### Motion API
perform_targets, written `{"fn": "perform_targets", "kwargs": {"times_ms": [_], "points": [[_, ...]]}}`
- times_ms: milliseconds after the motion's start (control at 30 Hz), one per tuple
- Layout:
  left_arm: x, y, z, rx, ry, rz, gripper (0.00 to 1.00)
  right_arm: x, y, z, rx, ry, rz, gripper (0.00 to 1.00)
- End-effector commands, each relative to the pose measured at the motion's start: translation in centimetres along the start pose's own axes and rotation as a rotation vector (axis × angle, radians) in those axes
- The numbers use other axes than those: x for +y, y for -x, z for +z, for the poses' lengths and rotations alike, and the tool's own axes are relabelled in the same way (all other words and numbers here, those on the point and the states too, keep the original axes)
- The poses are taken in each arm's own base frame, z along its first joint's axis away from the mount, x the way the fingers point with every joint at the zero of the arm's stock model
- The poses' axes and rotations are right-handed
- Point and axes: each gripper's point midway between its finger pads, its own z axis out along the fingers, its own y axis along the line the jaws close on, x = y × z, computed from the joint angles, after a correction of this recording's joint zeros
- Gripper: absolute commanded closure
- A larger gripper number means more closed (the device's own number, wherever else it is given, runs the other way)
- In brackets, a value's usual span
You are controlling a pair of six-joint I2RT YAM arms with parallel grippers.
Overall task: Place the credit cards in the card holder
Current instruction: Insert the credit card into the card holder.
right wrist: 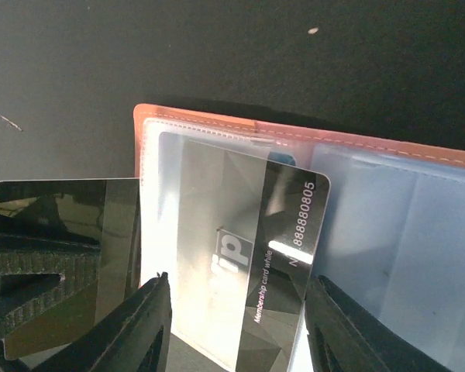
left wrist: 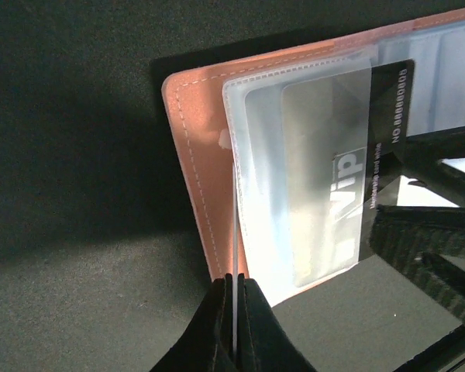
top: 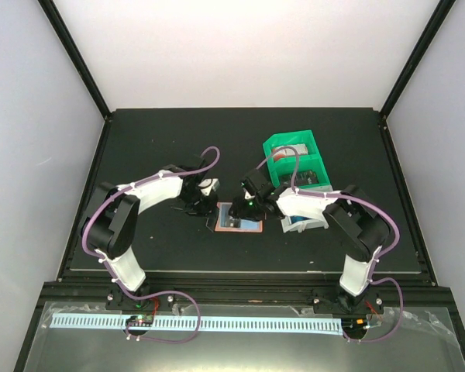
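Note:
The salmon-orange card holder [top: 239, 219] lies open on the dark mat between the two arms. In the left wrist view my left gripper [left wrist: 236, 280] is shut on the thin edge of a second dark card, beside a clear sleeve [left wrist: 294, 155] of the card holder [left wrist: 198, 155]. A dark credit card [right wrist: 271, 256] printed with "VIP" and a number sits partly inside that sleeve, its numbered end sticking out. My right gripper [right wrist: 236, 291] is open, with one finger on each side of the dark card [left wrist: 387, 132]. The bluish clear sleeves beside it are empty.
A green-and-white compartment tray [top: 273, 164] stands behind and to the right of the card holder, under the right arm; it holds a red-and-white card [top: 288, 150]. The mat's raised black frame [top: 403, 194] borders the work area.

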Motion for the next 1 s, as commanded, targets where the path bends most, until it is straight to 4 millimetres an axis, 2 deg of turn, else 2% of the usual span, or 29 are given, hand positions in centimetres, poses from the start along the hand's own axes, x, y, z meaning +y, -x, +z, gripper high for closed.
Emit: {"fn": "perform_targets", "kwargs": {"times_ms": [0, 233, 467, 600, 667, 833, 967], "points": [[-0.2, -0.2, 0.4, 0.007, 0.004, 0.016, 0.98, 1.8, -0.1, 0.8, 0.025, 0.062, -0.030, 0.51], [0.1, -0.5, 0.7, 0.012, 0.017, 0.001, 0.98, 3.9, -0.4, 1.3, 0.060, 0.167, -0.015, 0.51], [0.9, -0.3, -0.3, -0.035, 0.075, -0.017, 0.98, 3.6, 0.3, 0.1, 0.008, 0.129, -0.039, 0.50], [1.5, 0.1, -2.1, -0.103, 0.137, -0.035, 0.98, 2.1, 0.8, -0.5, -0.033, 0.039, -0.051, 0.49], [1.7, 0.4, -3.1, -0.149, 0.157, -0.041, 0.98, 1.9, 0.8, -1.2, -0.038, 0.023, -0.070, 0.49], [-0.3, 1.3, -6.3, -0.262, 0.093, -0.028, 0.98, 4.4, 1.6, -4.4, -0.080, 0.079, -0.166, 0.40], [-1.8, 2.0, -10.3, -0.409, 0.050, -0.004, 0.98, 6.7, 1.8, -7.5, -0.115, 0.164, -0.232, 0.36]]}}
